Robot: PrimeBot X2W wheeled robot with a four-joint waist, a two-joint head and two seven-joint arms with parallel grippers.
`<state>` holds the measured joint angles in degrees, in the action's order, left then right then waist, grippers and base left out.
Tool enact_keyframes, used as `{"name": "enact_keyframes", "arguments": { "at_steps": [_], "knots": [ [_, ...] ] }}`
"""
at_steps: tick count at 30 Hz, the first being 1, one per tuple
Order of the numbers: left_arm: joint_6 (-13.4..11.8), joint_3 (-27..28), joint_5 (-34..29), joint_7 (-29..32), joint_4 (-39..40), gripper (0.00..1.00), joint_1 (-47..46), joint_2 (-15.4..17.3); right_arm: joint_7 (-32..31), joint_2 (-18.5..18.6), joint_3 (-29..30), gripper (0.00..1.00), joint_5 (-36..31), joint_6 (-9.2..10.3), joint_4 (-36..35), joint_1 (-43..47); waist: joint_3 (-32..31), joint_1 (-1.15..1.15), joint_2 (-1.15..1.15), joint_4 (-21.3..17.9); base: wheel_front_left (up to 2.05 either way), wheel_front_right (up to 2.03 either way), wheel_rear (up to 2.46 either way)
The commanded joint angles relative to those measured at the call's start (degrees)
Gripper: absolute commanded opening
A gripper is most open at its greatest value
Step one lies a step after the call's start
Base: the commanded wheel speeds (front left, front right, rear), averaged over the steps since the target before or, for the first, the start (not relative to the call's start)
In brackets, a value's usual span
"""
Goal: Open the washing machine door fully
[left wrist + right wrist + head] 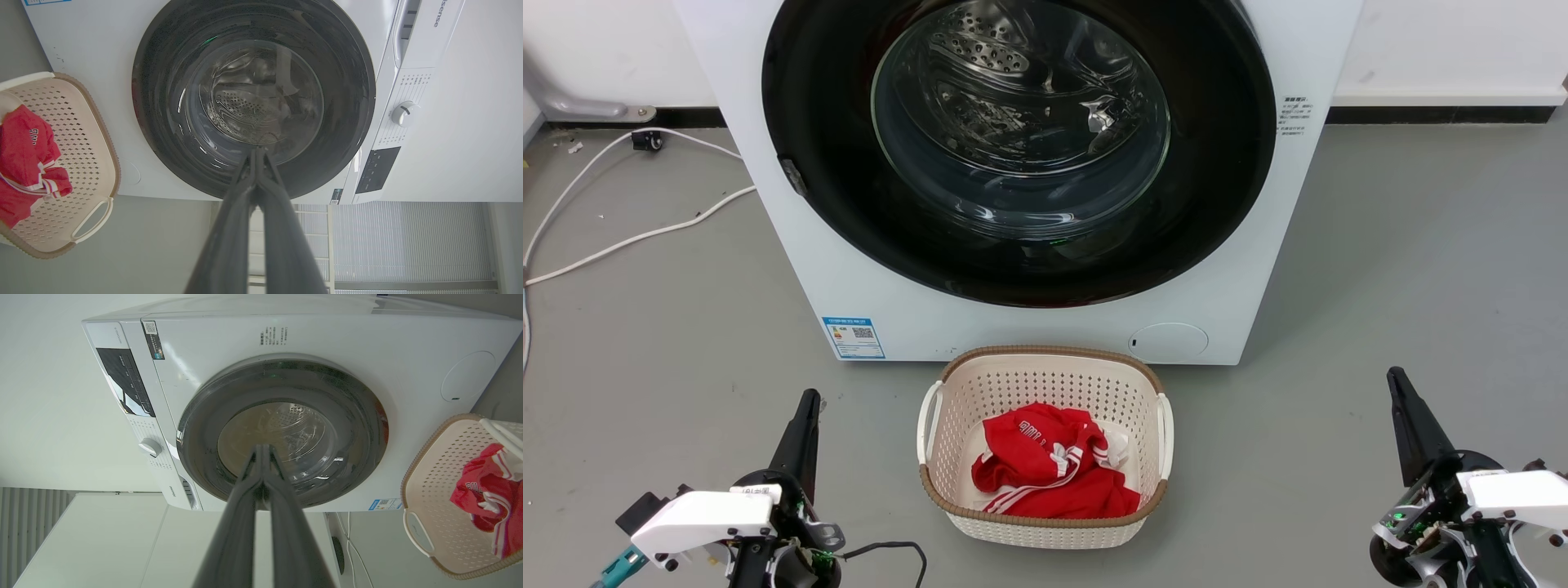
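The door (1021,139) sits flush in the front of the washer (1029,331) — black ring and glass bowl facing the robot; it looks latched, though the catch is too dark to make out. The left gripper (809,408) hangs low at the near left of the floor (1421,269), the right gripper (1399,390) at the near right — each with its two fingers pressed together, nothing between them, pointing toward the washer and well apart from the door. Between them, just before the washer's foot, a basket (1045,353) stands on the floor with a red shirt (1054,478) crumpled inside. White cables (629,241) trail along the floor's left edge.
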<state>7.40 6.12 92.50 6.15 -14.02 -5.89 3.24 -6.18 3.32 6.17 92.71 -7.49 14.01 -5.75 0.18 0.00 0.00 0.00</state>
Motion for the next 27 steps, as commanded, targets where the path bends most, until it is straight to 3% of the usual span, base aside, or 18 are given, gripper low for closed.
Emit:
{"name": "enact_keyframes", "arguments": {
  "at_steps": [1,8,9,19,27],
  "knots": [
    [0.17,0.17,-0.11,0.21,-0.08,0.0,-0.53,-0.06,-0.25,-0.22,0.1,0.0,-0.36,0.0,0.07,-0.85,0.0,0.0,0.0,0.0,0.0,0.0,0.0],
    [0.17,0.22,-0.16,0.26,-0.08,0.0,-0.53,-0.1,-0.2,-0.24,0.14,0.0,-0.41,-0.01,0.07,-0.86,0.0,0.0,0.0,0.0,0.0,0.0,0.0],
    [0.0,0.03,-0.01,0.01,-0.04,1.0,0.0,-0.03,-0.14,-0.03,0.05,1.0,-0.02,0.01,0.05,0.0,0.0,0.0,0.0,0.0,0.0,0.0,0.0],
    [-0.05,-1.66,-1.24,-2.11,0.78,1.0,0.66,-0.19,1.95,-0.13,-1.87,1.0,-1.0,0.01,-0.64,1.1,-0.02,0.0,0.0,-0.08,0.0,0.0,0.0],
    [-0.02,-2.03,-7.14,-4.27,3.86,1.0,0.66,-0.2,4.14,-0.16,-2.17,1.0,-4.51,0.01,-2.89,1.55,-0.09,0.0,0.0,-0.2,0.0,0.0,0.0]
  ]
}}
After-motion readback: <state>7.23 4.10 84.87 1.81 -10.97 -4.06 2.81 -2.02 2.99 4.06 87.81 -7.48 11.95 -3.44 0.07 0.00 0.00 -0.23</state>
